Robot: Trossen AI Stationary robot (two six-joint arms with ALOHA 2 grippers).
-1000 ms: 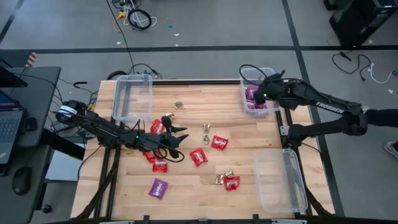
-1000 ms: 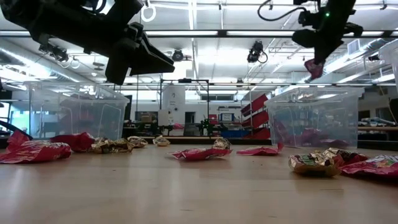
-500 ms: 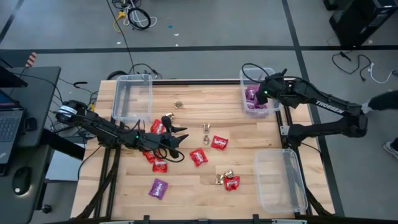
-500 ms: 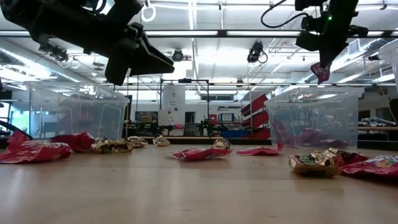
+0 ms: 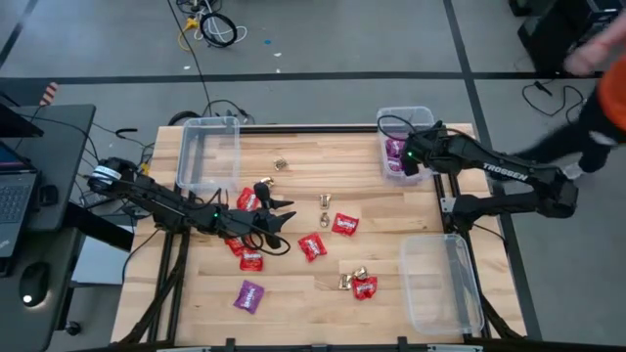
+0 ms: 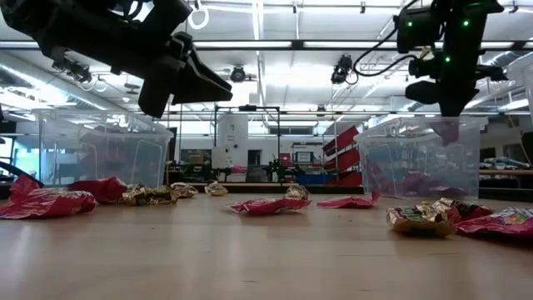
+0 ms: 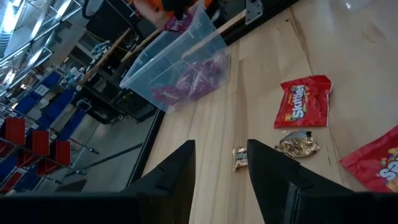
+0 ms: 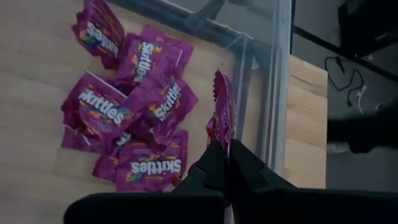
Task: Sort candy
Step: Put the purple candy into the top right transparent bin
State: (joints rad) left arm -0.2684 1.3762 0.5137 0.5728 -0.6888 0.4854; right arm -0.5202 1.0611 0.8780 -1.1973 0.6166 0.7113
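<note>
table [image 5: 303, 166]: wood | right hand [image 8: 222, 163] pinches purple packet [image 8: 222, 121] | left hand [image 5: 279, 217] parted, empty

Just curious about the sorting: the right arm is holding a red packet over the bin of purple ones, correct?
Not quite: the packet pinched in the right gripper is purple, not red, as the right wrist view shows. It does hang over the bin of purple ones.
</note>
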